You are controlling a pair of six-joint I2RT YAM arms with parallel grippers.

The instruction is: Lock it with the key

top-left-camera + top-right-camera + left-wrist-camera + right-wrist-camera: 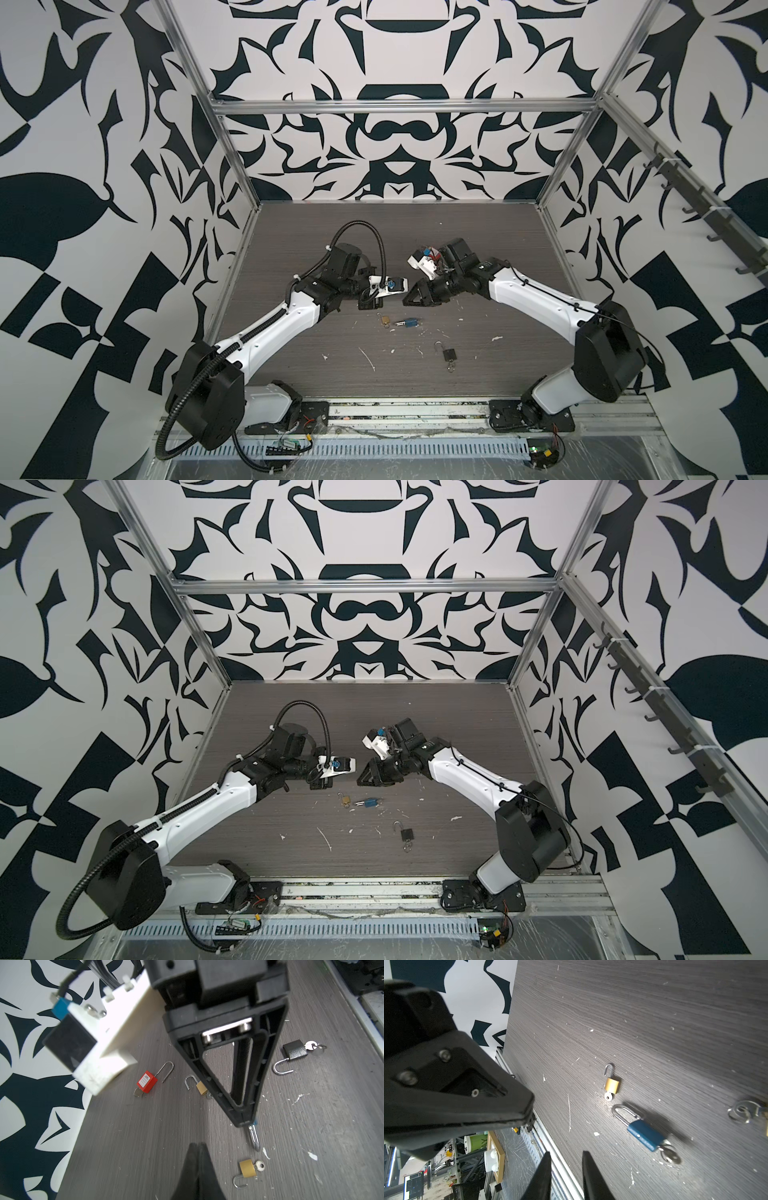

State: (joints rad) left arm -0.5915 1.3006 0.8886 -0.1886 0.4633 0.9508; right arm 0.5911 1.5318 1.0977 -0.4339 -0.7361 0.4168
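Left gripper (198, 1147): fingers pressed together at the lower middle of the left wrist view, nothing between them.
Right gripper (566, 1153): narrow gap between the two fingers, nothing in it. In both top views it points left at mid frame, its tip (405, 301) close to the other arm's.
Blue padlock (644, 1136): lies flat on the table (311, 249), apart from both grippers. In both top views it lies just below the gap between the two tips (368, 803).
Key (671, 1156): sticks out of the body's end, opposite the shackle.
Shackle: blurred, so I cannot tell if it is closed.
Gold padlock (612, 1084): just beside the blue one's shackle end, with its own shackle open.
Black padlock (449, 354): lower right of the blue one, well apart, shackle open.
Red padlock (146, 1084): left of centre in the left wrist view, shackle open.
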